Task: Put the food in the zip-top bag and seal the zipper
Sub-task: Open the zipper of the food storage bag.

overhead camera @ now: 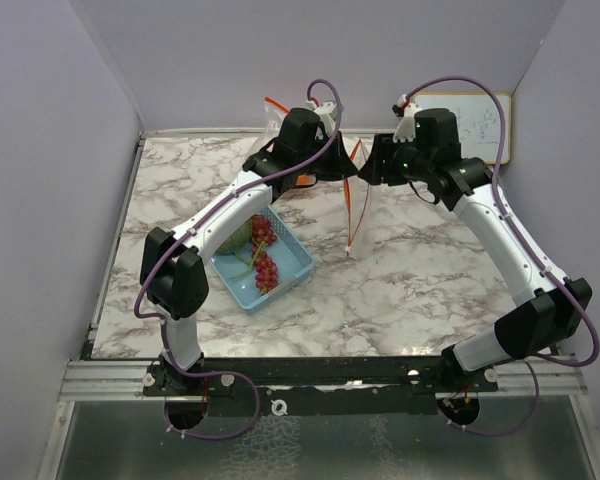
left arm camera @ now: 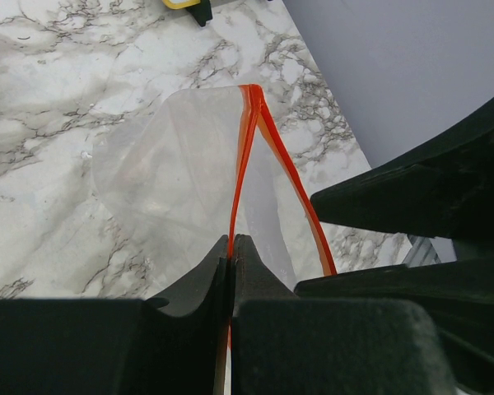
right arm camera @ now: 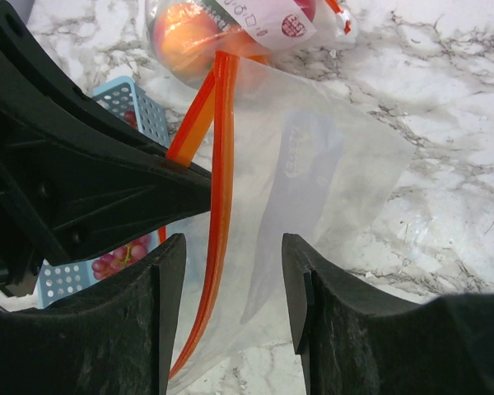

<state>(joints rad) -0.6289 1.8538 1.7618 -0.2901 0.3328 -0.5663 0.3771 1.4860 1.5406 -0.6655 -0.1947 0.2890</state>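
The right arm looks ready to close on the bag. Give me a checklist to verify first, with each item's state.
1. Left gripper shut on the zipper strip: ok.
2. Right gripper open, fingers astride the strip: ok.
3. Right grip secured: not ok.
4. Bag mouth spread wide: not ok, narrow gap.
5. Bag loaded: not ok, looks empty.
6. Grapes and melon in the basket: ok.
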